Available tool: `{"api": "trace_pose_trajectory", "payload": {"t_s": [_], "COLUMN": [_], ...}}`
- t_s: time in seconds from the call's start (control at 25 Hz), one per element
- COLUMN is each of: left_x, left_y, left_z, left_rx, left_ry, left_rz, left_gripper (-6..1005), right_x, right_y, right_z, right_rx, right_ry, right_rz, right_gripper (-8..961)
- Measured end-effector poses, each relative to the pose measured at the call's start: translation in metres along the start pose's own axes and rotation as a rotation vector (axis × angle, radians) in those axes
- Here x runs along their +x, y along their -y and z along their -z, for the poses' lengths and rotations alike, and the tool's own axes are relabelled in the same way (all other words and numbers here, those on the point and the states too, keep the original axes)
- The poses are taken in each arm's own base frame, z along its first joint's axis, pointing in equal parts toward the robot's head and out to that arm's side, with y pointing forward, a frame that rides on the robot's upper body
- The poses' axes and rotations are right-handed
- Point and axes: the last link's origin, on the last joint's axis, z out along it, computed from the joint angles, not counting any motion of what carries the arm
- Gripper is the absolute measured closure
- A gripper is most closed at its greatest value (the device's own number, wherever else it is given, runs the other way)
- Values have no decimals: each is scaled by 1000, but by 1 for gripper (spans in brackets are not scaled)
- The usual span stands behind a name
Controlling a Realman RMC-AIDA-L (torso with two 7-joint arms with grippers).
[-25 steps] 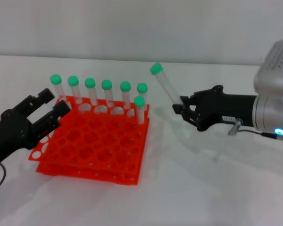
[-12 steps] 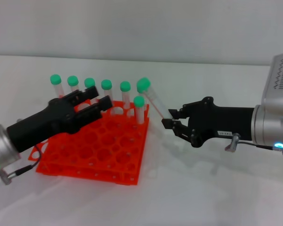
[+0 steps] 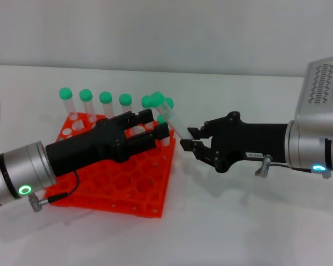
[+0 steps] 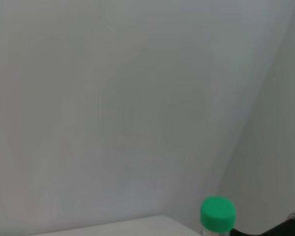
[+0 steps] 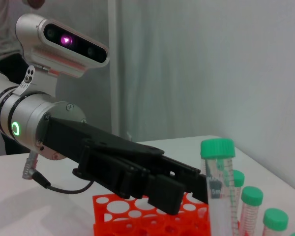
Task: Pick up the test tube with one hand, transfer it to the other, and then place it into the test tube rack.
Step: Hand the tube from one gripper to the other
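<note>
My right gripper [image 3: 187,139], on the arm with the blue-lit ring, is shut on the lower end of the test tube [image 3: 169,118]. The tube slants up and left, its green cap [image 3: 157,100] above the rack's right back corner. The tube also shows in the right wrist view [image 5: 219,187], and its cap in the left wrist view [image 4: 218,212]. My left gripper [image 3: 155,123], on the green-lit arm, reaches over the orange-red test tube rack [image 3: 127,191]. It is open, with its fingertips [image 5: 160,189] close beside the tube.
Several other green-capped tubes [image 3: 86,96] stand along the rack's back row, some hidden behind my left gripper. They also show in the right wrist view [image 5: 251,199]. The rack sits on a white table [image 3: 238,221] before a pale wall.
My left arm has swung right over the rack towards the tube. My right gripper has carried the tube left, so gripper and tube now nearly meet.
</note>
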Motion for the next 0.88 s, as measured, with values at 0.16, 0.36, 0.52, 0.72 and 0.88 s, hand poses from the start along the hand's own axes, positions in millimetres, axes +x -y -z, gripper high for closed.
{"api": "trace_pose_trajectory", "payload": {"t_s": [0.16,0.36,0.52,0.72,0.88], "left_x": [0,1,1,1,0], "left_y": [0,0,1,1,2], "left_z": [-1,-4,-5,-9,-13], "left_rx": [-1,-5,-2,-5,-6], "left_ry": [-3,-3,-1,3,14], "left_rz": [0,2,6,28,44], "left_gripper": [308,308,308,419,484], "right_x": [1,1,1,0,-1], "right_y": [-2,-7,-8,-8,-10], "right_z": [-2,-8,-10,-11,-15], "right_rx": [-9,-11,-12,-8,-10], "right_ry": [-4,-14,-16,-14,-17], "right_rz": [4,19,23,25,33], "right_gripper": [764,765,765,764,764]}}
